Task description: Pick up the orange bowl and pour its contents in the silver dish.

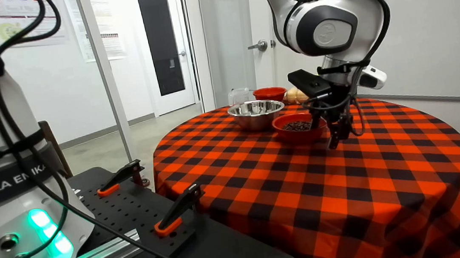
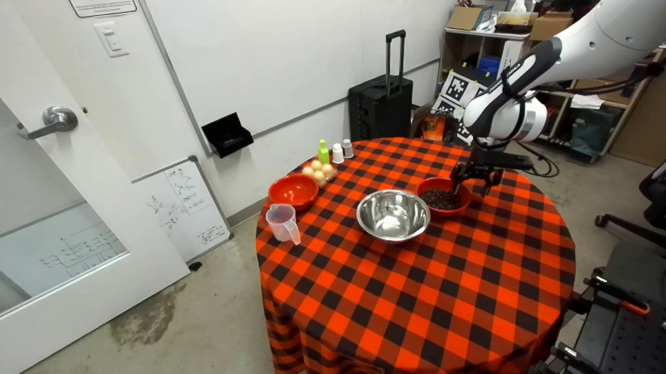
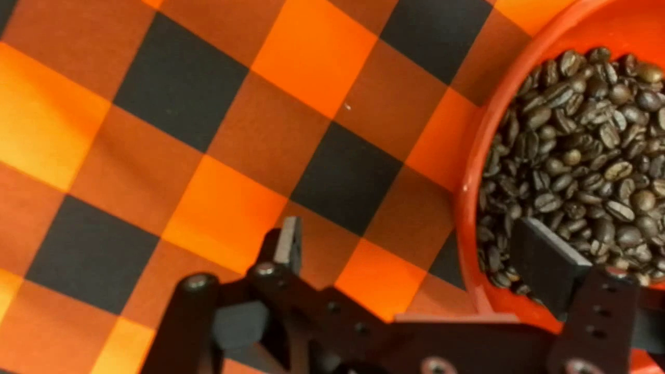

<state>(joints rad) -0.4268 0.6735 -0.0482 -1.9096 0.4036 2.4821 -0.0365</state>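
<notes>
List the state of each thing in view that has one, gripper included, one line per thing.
Orange bowl: upright, not tipped
Coffee beans: inside that bowl, unpoured
Silver dish: upright, bare metal showing inside
Gripper: open, straddling the orange bowl's rim, nothing gripped
Measuring cup: upright
Second red bowl: upright
Green bottle: upright
Black case: upright, handle extended
Small whiteboard: written on
Base lights: lit green

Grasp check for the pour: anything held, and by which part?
Nothing. The gripper stands open astride the rim of the orange bowl, not closed on it.
</notes>
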